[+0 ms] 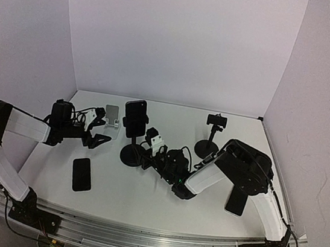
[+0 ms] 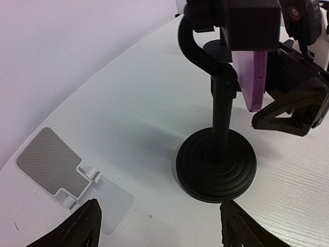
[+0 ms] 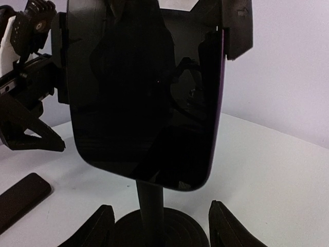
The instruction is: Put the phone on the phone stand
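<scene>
A dark phone with a purple edge (image 1: 134, 118) sits upright in the clamp of a black round-based stand (image 1: 131, 154) at mid table. It fills the right wrist view (image 3: 144, 98) and shows edge-on in the left wrist view (image 2: 255, 80). My left gripper (image 1: 98, 141) is open and empty, left of the stand; the stand's base (image 2: 216, 164) lies beyond its right-hand fingertip. My right gripper (image 1: 150, 160) is open and empty, right of the stand, its fingertips (image 3: 229, 226) either side of the base (image 3: 154, 229).
A second black phone (image 1: 81, 174) lies flat at front left. A white flat stand (image 1: 112, 116) sits behind the left gripper. A small black stand with a clamp (image 1: 212, 136) stands at back right. Another dark phone (image 1: 236, 201) lies by the right arm.
</scene>
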